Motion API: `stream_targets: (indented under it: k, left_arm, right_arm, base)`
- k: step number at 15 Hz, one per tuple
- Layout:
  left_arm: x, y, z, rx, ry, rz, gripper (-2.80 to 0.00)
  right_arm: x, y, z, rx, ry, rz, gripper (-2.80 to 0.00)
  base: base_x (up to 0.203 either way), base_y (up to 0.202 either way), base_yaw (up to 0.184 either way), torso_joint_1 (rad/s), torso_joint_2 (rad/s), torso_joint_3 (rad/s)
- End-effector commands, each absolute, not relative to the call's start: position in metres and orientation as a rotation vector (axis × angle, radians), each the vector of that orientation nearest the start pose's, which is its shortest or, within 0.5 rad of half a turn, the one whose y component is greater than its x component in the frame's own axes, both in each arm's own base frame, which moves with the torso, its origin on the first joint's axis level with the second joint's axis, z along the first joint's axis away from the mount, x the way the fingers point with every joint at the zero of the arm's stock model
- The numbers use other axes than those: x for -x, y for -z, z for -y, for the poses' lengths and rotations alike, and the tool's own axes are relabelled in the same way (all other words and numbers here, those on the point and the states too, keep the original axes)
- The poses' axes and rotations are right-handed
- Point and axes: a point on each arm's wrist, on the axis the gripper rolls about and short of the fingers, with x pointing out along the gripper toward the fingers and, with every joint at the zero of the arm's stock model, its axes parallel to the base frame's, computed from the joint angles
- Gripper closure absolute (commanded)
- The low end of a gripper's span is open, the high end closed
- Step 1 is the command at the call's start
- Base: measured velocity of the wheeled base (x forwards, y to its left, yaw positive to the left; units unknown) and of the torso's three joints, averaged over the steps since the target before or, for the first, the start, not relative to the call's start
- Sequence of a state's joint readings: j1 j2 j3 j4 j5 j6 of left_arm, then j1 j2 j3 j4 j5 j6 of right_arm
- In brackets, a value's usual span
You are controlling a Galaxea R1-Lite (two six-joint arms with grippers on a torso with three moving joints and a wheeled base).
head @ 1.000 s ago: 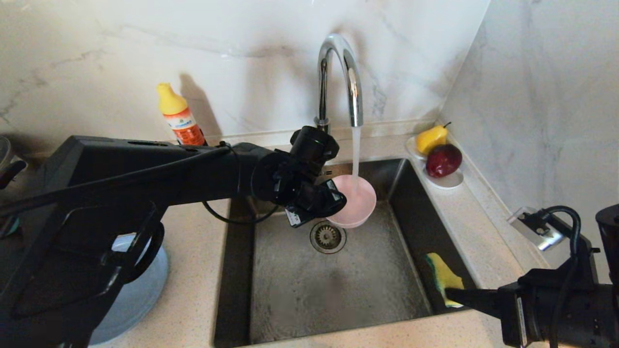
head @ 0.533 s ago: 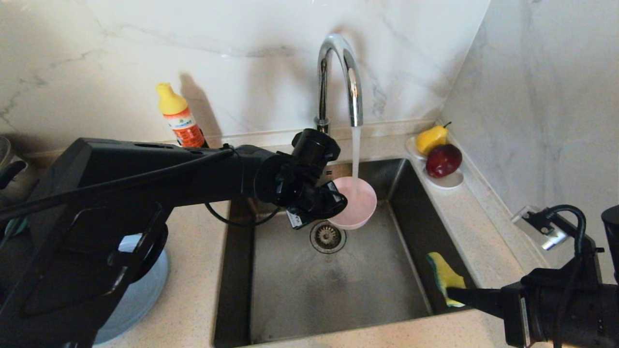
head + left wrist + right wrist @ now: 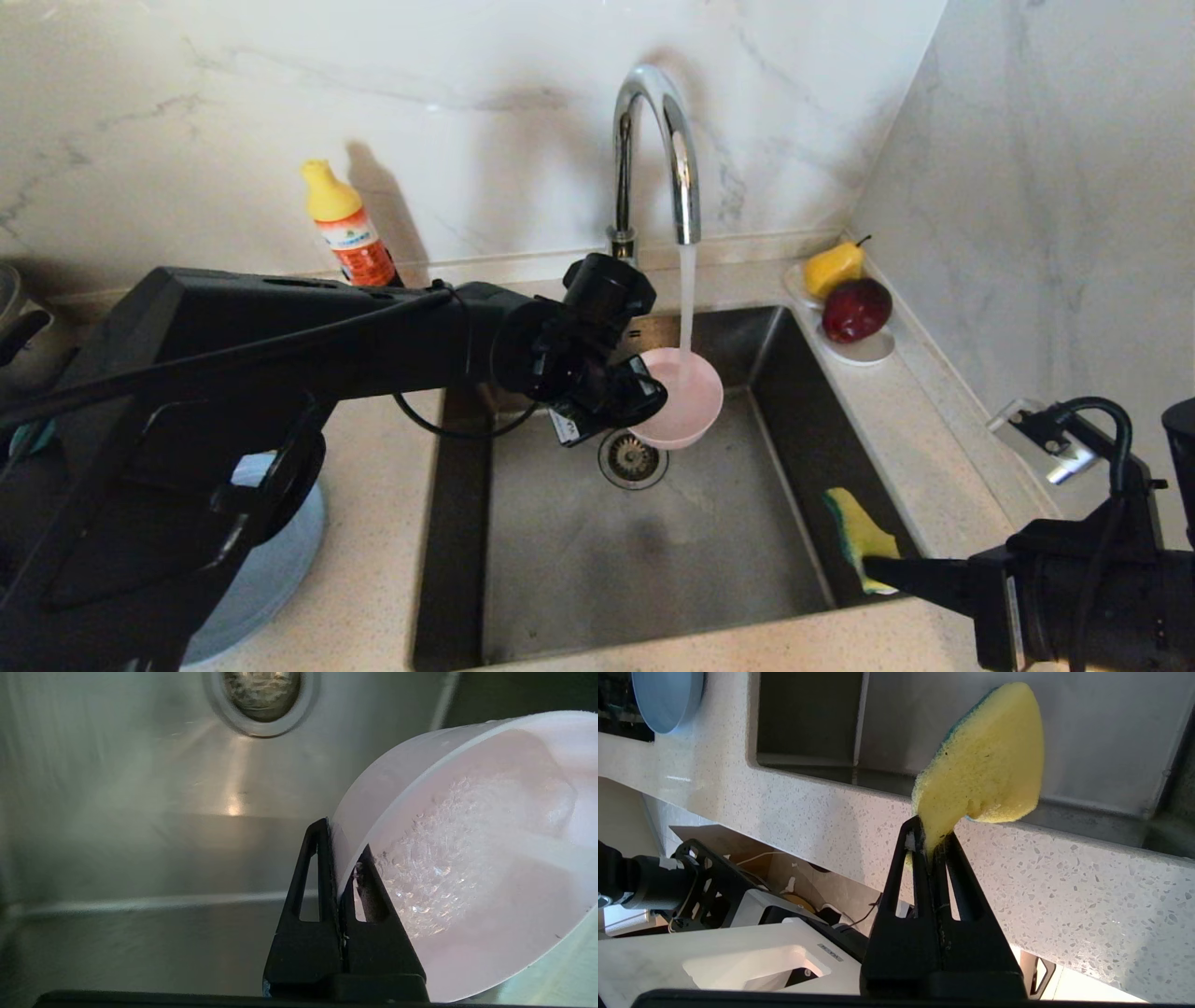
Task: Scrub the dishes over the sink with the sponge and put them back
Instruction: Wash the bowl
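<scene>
My left pincer (image 3: 343, 858) pinched the pink bowl (image 3: 686, 397) under running water; my right pincer (image 3: 930, 847) pinched the sponge (image 3: 985, 760).

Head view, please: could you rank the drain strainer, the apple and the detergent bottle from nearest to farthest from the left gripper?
From the left gripper, shut on the pink bowl:
1. Drain strainer, just below it in the sink.
2. Apple, right counter corner.
3. Detergent bottle, back left.
</scene>
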State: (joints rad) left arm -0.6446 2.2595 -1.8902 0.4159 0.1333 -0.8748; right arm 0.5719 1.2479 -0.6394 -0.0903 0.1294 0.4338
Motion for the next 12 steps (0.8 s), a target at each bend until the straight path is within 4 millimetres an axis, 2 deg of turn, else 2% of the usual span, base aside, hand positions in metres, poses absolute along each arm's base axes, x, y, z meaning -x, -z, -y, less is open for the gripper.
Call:
stream_targets:
  k: [1,5,8,10,12]
  left_arm:
    - [-0.359,-0.177,0.260,0.499,0.083,-0.870,0.00]
    - [-0.348,-0.204,0.237,0.427,-0.010,-0.754,0.00]
    - [-0.330,-0.228,0.217,0.437,-0.021,-0.688,0.00]
    - [-0.317,-0.232,0.203,0.421,-0.023,-0.629,0.00]
    - [-0.306,-0.228,0.193,0.384,-0.003,-0.536,0.00]
  right_arm:
    - [-0.149,-0.196,-0.100,-0.293,-0.564,-0.650,0.00]
    - [-0.145,-0.199,-0.097,-0.293,-0.573,-0.637,0.00]
    - [-0.144,-0.203,-0.097,-0.297,-0.579,-0.622,0.00]
    - [-0.141,-0.203,-0.095,-0.298,-0.580,-0.617,0.00]
    - [-0.141,-0.201,-0.095,-0.298,-0.578,-0.625,0.00]
  base:
    - [0.000,0.000,0.000,0.000,0.00,0.000]
    - [0.000,0.000,0.000,0.000,0.00,0.000]
    - [0.000,0.000,0.000,0.000,0.00,0.000]
    - [0.000,0.000,0.000,0.000,0.00,0.000]
    - [0.000,0.000,0.000,0.000,0.00,0.000]
